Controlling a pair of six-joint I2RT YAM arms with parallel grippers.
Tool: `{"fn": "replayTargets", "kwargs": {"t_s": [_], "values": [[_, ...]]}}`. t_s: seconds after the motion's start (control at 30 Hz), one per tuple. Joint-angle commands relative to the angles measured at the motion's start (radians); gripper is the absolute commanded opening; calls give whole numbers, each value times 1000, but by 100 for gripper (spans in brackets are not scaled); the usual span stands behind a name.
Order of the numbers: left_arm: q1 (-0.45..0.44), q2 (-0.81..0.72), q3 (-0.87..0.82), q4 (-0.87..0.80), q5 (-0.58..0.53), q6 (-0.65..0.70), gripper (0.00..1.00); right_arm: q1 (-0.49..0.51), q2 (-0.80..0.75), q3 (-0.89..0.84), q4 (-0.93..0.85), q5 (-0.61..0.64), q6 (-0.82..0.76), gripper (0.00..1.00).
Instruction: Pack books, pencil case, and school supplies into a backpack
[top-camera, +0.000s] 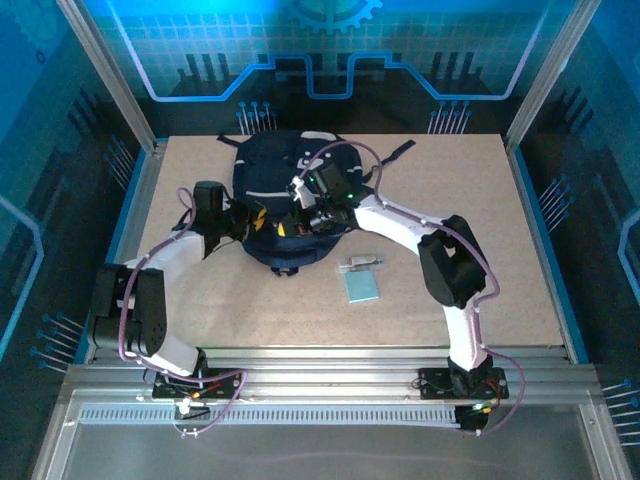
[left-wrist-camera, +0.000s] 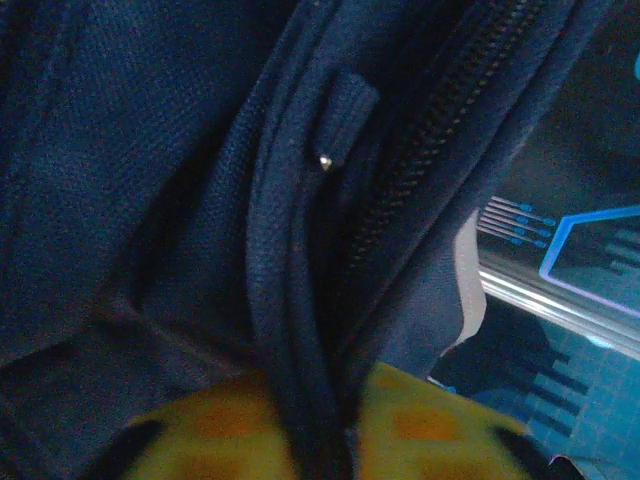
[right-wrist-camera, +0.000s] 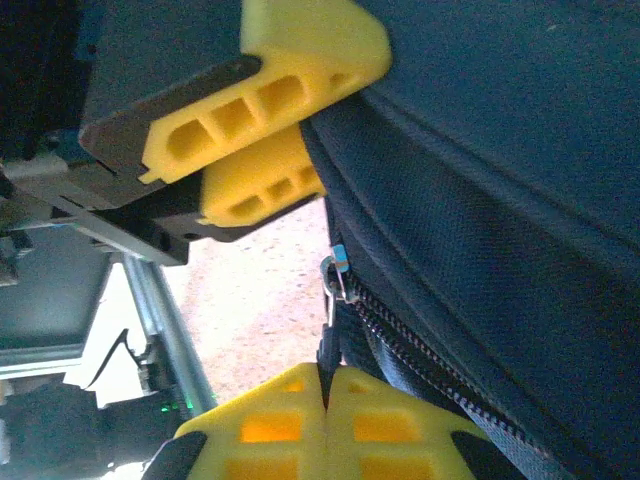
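The backpack (top-camera: 290, 195) is lying mid-desk, toward the far edge. At its near rim, the left tool (left-wrist-camera: 320, 400) is clenching the seam (left-wrist-camera: 285, 300). Just beside it, the right tool (right-wrist-camera: 325, 385) is pinching the zip pull (right-wrist-camera: 335, 280), and the zip (right-wrist-camera: 420, 350) is running away from the left tool.

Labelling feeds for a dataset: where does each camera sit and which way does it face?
Top external: above and behind the bases, looking down on the beige table and navy-blue fabric backpack; left arm and right arm show.
Left wrist: on the left arm, close against the backpack's zipper; left tool pinches a seam.
Right wrist: on the right arm, facing the backpack's edge; right tool shut on it.
Shared: both wrist views show the left tool.
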Motion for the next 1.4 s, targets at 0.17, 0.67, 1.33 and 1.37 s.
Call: {"fn": "replayTargets", "kwargs": {"t_s": [0.17,0.67,1.33,1.37], "values": [[17,-41,69,-5,-14,101,0,-28,-146,-151,-201,143,-191,0],[66,-85,118,-131,33,183,0,-220,-198,-231,-419,616,-407,0],[83,-141,150,-238,118,244,0,-447,428,704,-466,680,-633,0],[82,-146,148,-239,118,243,0,-443,430,721,-472,674,-624,0]]}}
